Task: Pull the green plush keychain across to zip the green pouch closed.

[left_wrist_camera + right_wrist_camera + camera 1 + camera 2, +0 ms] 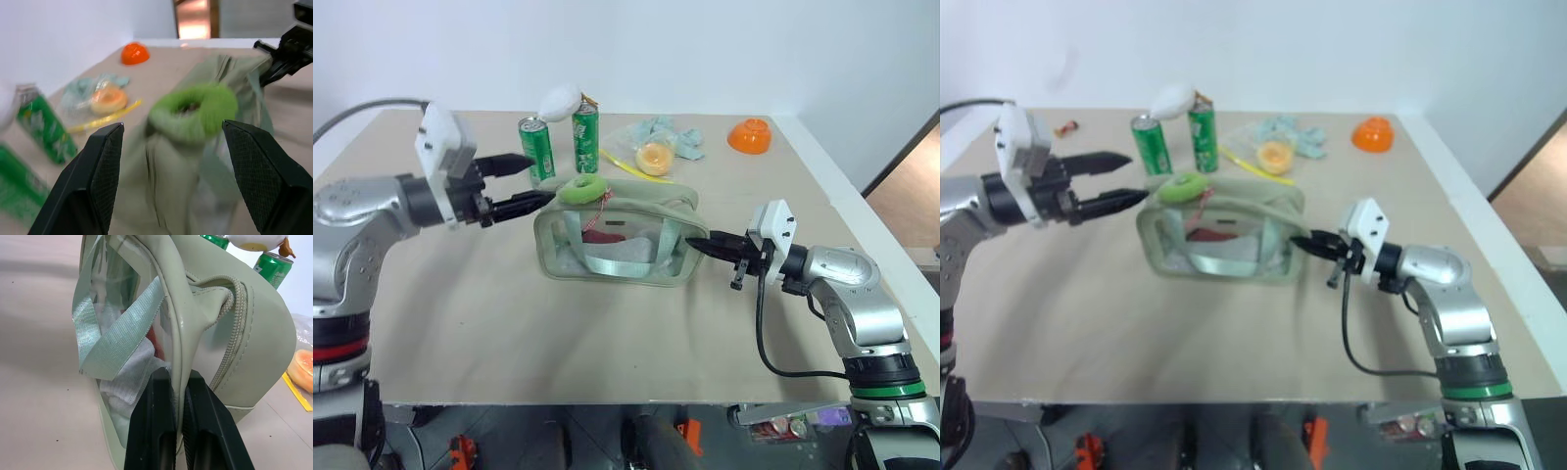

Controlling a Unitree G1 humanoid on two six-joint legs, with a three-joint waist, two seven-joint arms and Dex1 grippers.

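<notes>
On the beige worktop (460, 323) our pouch (617, 257) holds white and red items; left fingers (514, 181) spread, right fingers (707, 244) pinch its end.

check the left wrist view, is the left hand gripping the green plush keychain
No, the left hand is open, and the green plush keychain sits free on the green pouch.

The boxy pale sage-green fabric pouch (617, 238) stands mid-table (509, 333), with the ring-shaped lime-green plush keychain (580, 188) lying on its top at the left end. Just left of the pouch is the left gripper (530, 182), its fingers apart and clear of the keychain; at the pouch's right end the right gripper (700, 243) pinches the edge seam. Behind the pouch stand two dark green drink cans (536, 149), to their right a crumpled clear plastic bag (658, 142), and farther right an orange bowl (750, 136).
</notes>
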